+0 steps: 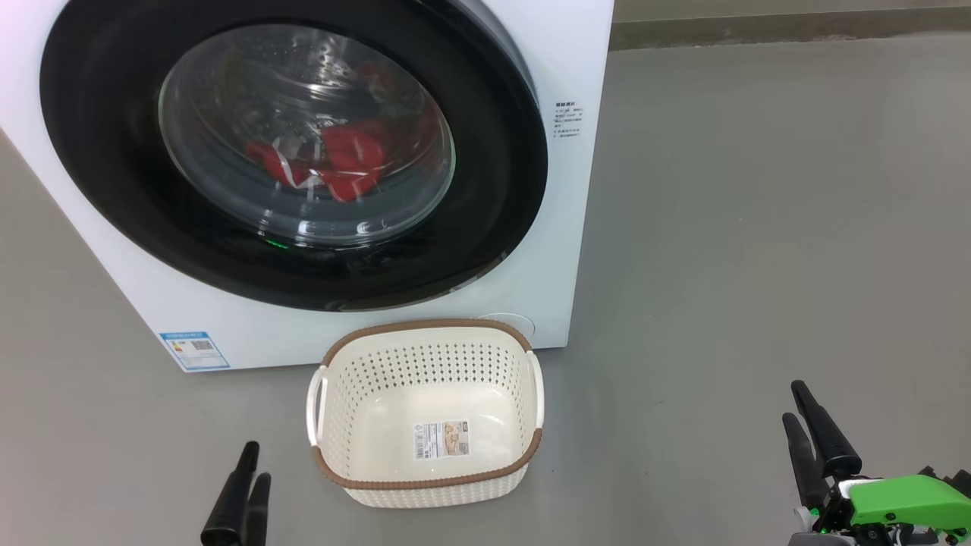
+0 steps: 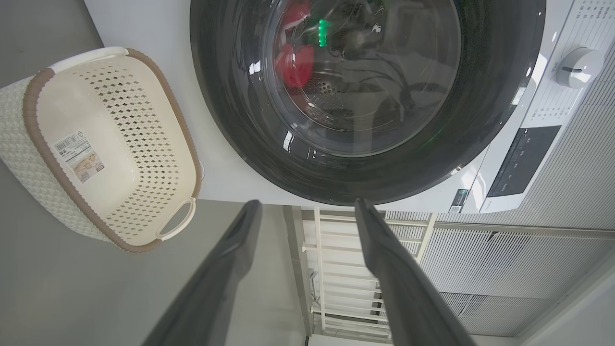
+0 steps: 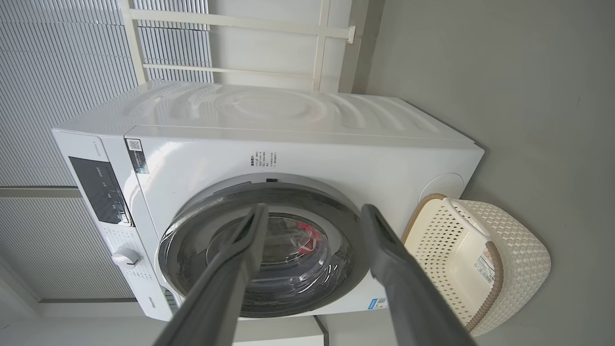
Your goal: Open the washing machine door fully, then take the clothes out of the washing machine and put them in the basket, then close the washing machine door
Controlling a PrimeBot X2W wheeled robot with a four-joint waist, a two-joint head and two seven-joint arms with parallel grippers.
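Grey matt floor spreads under everything, and nearest to us above it are our own two arms. Our left claw hangs low at the left, its dark fingers spread with nothing between them. Our right claw, at the lower right, is likewise released and empty, well apart from the task's things.

Just beyond them sits the small cream perforated plastic basket with its brown woven-look rim. It is upright, empty but for a paper label on its bottom, and close against the foot of the big white front-loading washing machine. We judge it light enough to skid if bumped.

Above it, the large round glossy black-rimmed door with the bulging glass porthole stands slightly ajar, so the first step is not yet done. It should be rigid and swing on its hinge, and its glossy rim offers a slippery hold. The right wrist view shows a grey recess at the rim's edge, on the side by the small printed notice. That looks to us the place to hook a finger and pull.

Farthest in, behind the glass, the bright red soft garment with white trim lies slumped low in the steel drum. It should be light and limp — best pinched at a bunched fold, minding that it doesn't snag on its way out.
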